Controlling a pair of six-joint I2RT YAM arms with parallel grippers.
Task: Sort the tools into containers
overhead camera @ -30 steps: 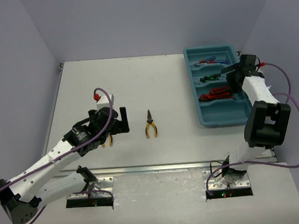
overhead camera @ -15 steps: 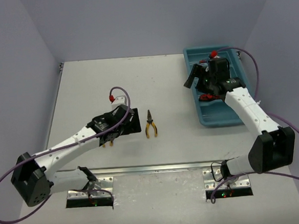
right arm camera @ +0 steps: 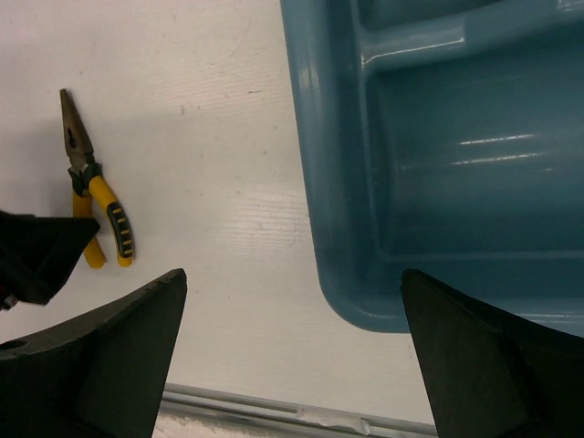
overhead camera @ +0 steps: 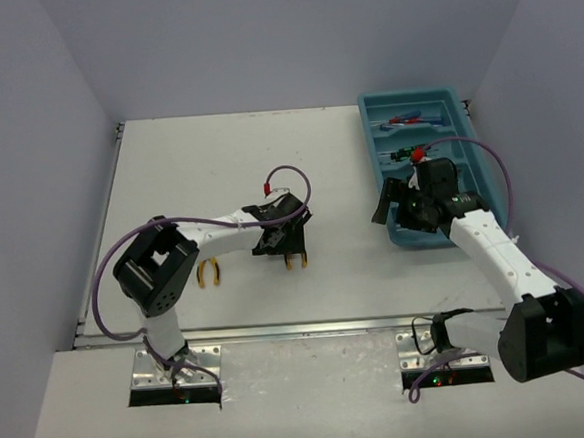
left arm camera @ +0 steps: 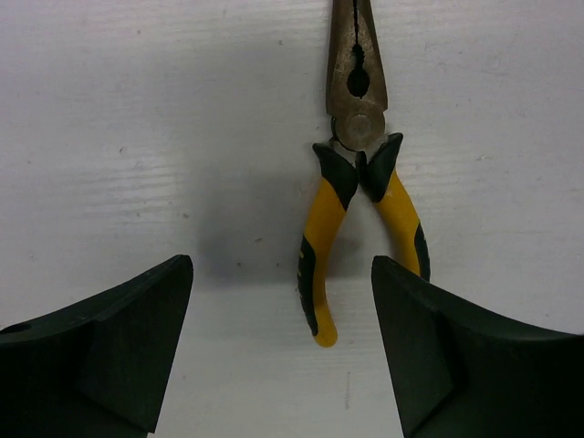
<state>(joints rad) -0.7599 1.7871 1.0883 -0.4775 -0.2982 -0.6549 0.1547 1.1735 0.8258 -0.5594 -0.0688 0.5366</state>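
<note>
Yellow-handled pliers (left arm camera: 360, 205) lie flat on the white table, nose pointing away from my left gripper (left arm camera: 283, 351). That gripper hovers low just behind them and is open; the tip of one handle reaches between its fingers without touching. The same pliers (overhead camera: 295, 262) peek out under the left gripper (overhead camera: 291, 249) in the top view. A second pair of pliers (overhead camera: 210, 273) lies further left. The teal tray (overhead camera: 463, 107) holds blue screwdrivers (overhead camera: 410, 118) and black-green screwdrivers (overhead camera: 404, 155). My right gripper (right arm camera: 292, 356) is open and empty beside the tray's near left corner (right arm camera: 342, 274).
The tray's nearest compartment (right arm camera: 474, 173) shows nothing in the right wrist view. The right arm covers part of the tray in the top view. A metal rail (right arm camera: 274, 411) runs along the table's near edge.
My left arm has swung right, from the pliers at the left to just over the centre pliers. My right gripper has come from over the tray down to its near left corner.
</note>
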